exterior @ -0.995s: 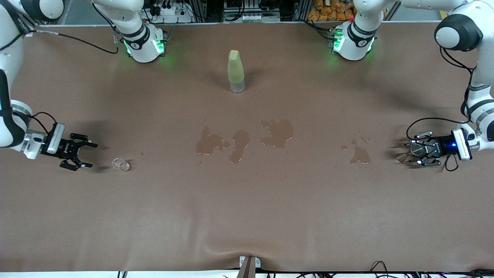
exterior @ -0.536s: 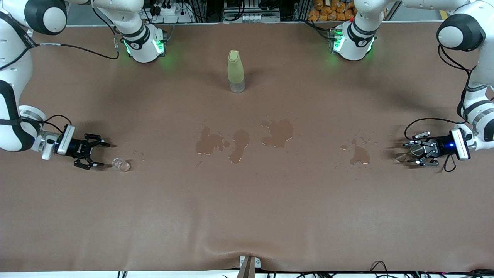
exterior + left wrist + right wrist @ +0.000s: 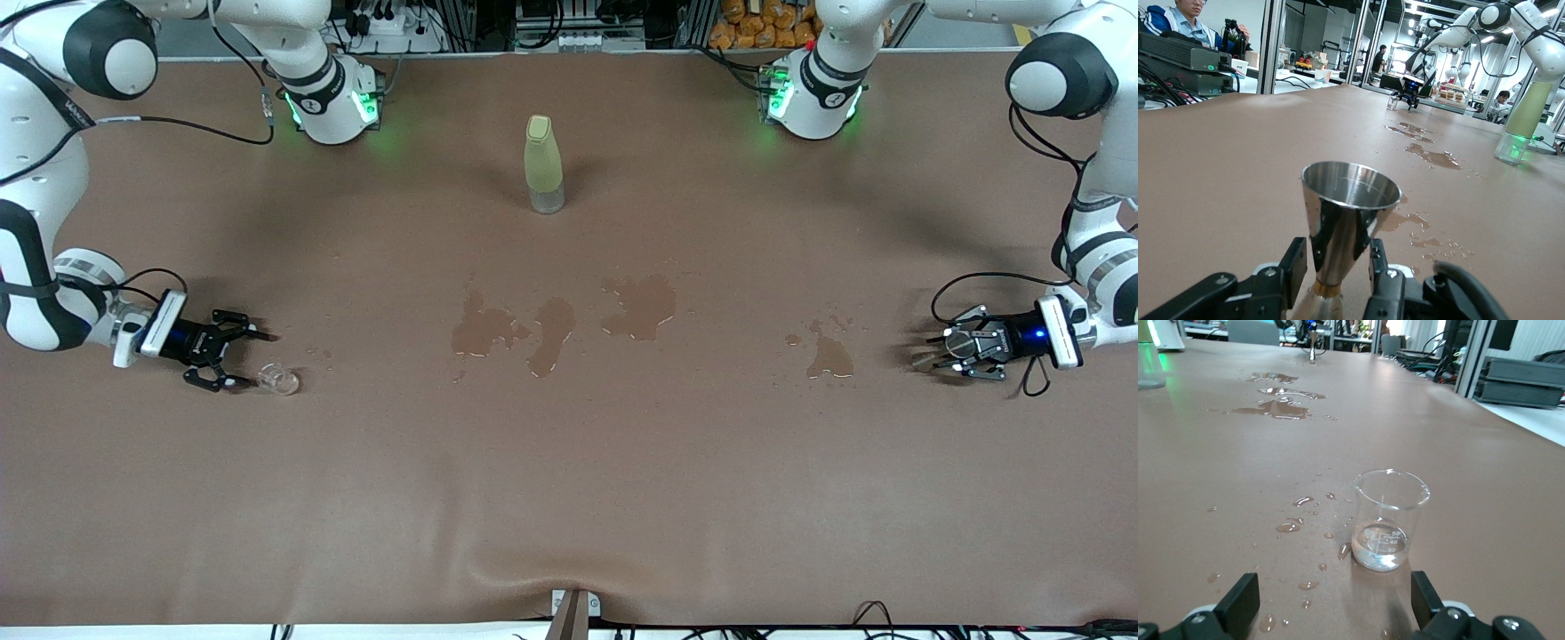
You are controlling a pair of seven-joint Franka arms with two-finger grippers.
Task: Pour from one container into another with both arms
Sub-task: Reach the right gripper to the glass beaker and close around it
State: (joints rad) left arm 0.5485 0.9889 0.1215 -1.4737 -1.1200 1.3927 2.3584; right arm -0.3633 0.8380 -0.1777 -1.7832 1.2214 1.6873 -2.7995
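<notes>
While your left gripper [image 3: 956,353] has closed on the steel jigger [image 3: 1350,223] near its narrow waist, your right gripper [image 3: 238,357] has advanced, fingers spread, toward the glass beaker [image 3: 1390,519], not yet grasped.

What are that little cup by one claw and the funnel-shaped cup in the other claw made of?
The small beaker looks like clear glass, or possibly plastic: you can see the table through it, and it has printed marks. The jigger looks like polished steel, with mirror-like reflections. The left gripper is closing around it.
</notes>
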